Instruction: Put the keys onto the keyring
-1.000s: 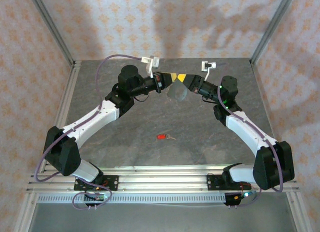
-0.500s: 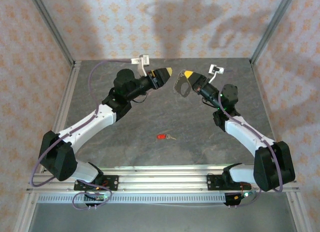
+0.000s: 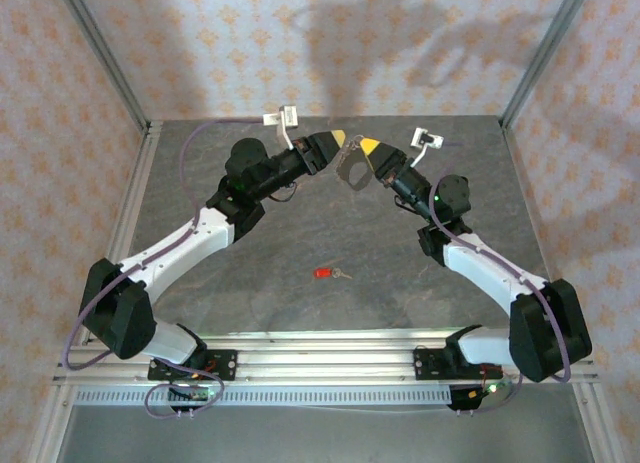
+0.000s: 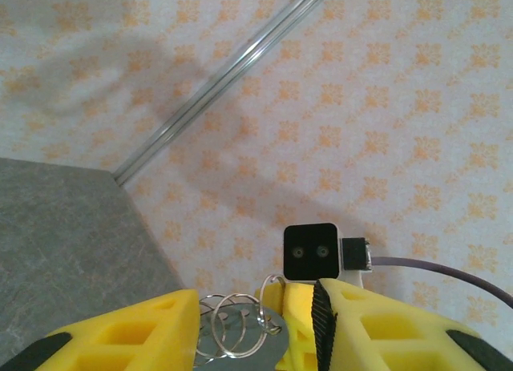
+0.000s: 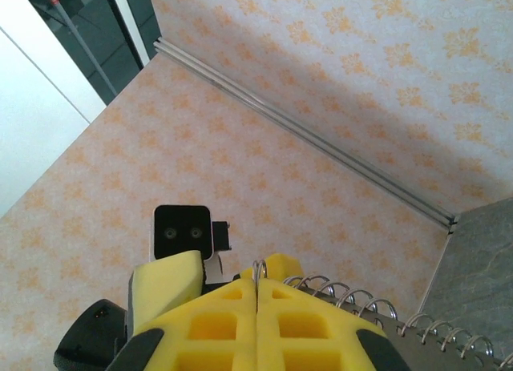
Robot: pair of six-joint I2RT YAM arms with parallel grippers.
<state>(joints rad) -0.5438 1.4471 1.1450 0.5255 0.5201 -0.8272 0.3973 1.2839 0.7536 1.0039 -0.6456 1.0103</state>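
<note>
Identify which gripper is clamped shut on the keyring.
The right gripper: its yellow fingers pinch the keyring, while the left gripper has fingers standing apart.

Red key (image 3: 329,273) on grey table (image 3: 340,228)

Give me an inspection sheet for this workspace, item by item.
Surface: grey mottled tabletop, carrying the key.
Job's things: small red-headed silver key lies loose mid-table; thin pale wire-coil keyring is held aloft, key not on it.
Clutter: nothing seen.
Grippers: right gripper has its jaws shut on the keyring; left gripper has its jaws apart around it, contact unclear.
Cables: purple cable trails off the right wrist.
Surroundings: orange-patterned walls, aluminium frame.
</note>
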